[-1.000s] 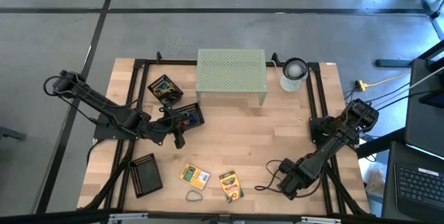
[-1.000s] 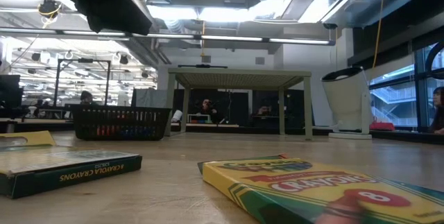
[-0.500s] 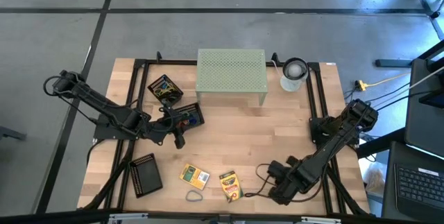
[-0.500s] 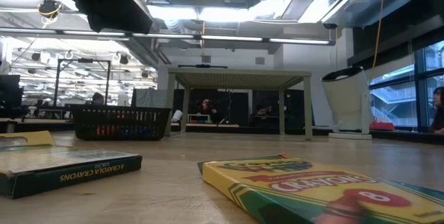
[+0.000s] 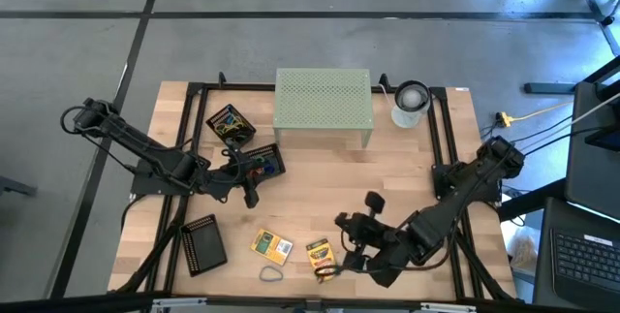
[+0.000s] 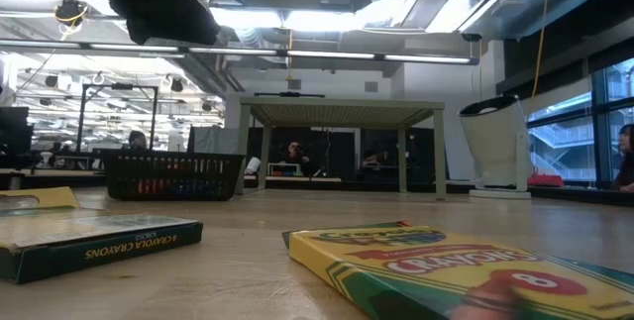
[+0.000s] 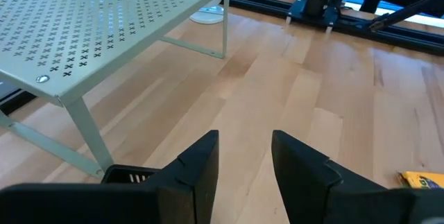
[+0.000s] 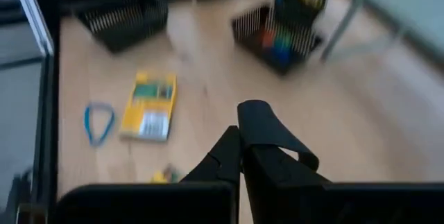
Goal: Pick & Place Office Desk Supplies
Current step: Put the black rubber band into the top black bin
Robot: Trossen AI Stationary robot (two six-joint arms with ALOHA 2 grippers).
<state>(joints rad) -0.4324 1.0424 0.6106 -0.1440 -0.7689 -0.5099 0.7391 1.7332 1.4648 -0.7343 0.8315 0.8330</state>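
Two crayon boxes [image 5: 272, 246] [image 5: 323, 259] and one blue band loop [image 5: 270, 274] lie at the near edge (three mesh trays behind). Right gripper [image 5: 355, 238], fingers together on a curled black strap, hovers just beside the right-hand box; left gripper [image 5: 248, 173], slightly parted and empty, waits by the middle tray [image 5: 258, 162].

High view looks straight down on the whole light wooden table [image 5: 387, 187]; low view skims its surface, sharing the pale green perforated metal riser [image 5: 323, 106] [image 6: 342, 112].

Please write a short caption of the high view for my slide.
Right gripper reaches beside a crayon box at the table's front; left gripper sits by a black mesh tray.
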